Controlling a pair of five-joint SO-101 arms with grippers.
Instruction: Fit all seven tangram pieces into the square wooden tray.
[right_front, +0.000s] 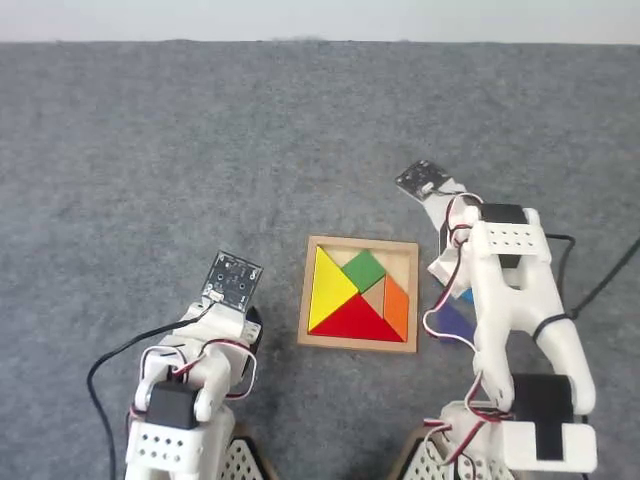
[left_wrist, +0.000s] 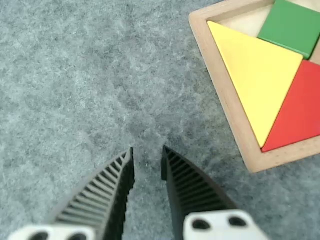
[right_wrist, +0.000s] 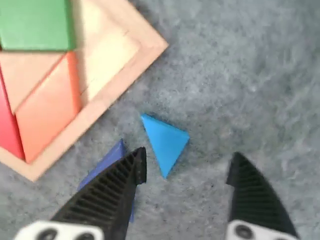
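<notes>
Closest up: right gripper (right_wrist: 187, 155), spread wide, holding nothing. Blue triangle (right_wrist: 165, 140) flat on mat (right_wrist: 250, 75) between the tips, nearer one finger, no contact as far as can be told. Purple piece (right_wrist: 112, 160) just beside it, partly hidden behind that finger, also on mat outside tray (right_wrist: 100, 107).

Other side: left gripper (left_wrist: 148, 150), parted by a thin gap only, empty, over bare mat near a tray corner. No part in this step, by the look of it.

In tray, from high view: yellow triangle (right_front: 328, 290), red triangle (right_front: 362, 322), green square (right_front: 365, 270), orange piece (right_front: 397, 305), all seated. Pale wood showing along the edges past green and orange. Pale triangle between green and orange: bare floor or plain piece, can't tell.

Reading the step as pick-up of blue triangle. Four coloured pieces in, at least two to go.

Next move, as a judgement:
- Centre over blue triangle, go down, close across two edges.
- Thin flat piece on soft mat, so need to get tips low, else likely to slip out.
- Turn to match a free slot and set in flush. Tight fit; small angle error likely to leave it perched on rim or a neighbour.
- Mind purple piece next to the finger, easy to nudge going down.
</notes>
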